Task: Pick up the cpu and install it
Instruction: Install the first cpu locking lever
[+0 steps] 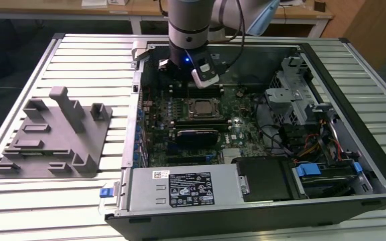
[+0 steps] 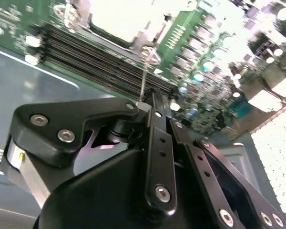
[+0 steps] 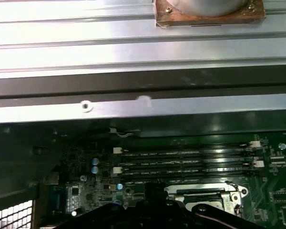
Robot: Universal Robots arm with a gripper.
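The cpu [image 1: 202, 107] is a small silvery square lying flat in the socket on the green motherboard [image 1: 247, 133], inside the open computer case. It shows as a bright square [image 2: 117, 19] in the second wrist view. My gripper [image 1: 178, 75] hangs over the memory slots, just behind the socket toward the case's back wall. Its black fingers [image 2: 155, 124] meet at the tip, holding no cpu. A thin metal socket lever [image 2: 144, 76] rises from the socket frame [image 3: 205, 193] to the fingertips. Whether they pinch it I cannot tell.
A grey fixture block [image 1: 52, 135] stands on the slatted table on the exterior view's left. In the case are a power supply [image 1: 179, 188], a drive cage [image 1: 293, 95], cables [image 1: 307, 145] and a black rectangular chip [image 1: 196, 135]. Memory slots [image 3: 181, 160] run along the socket.
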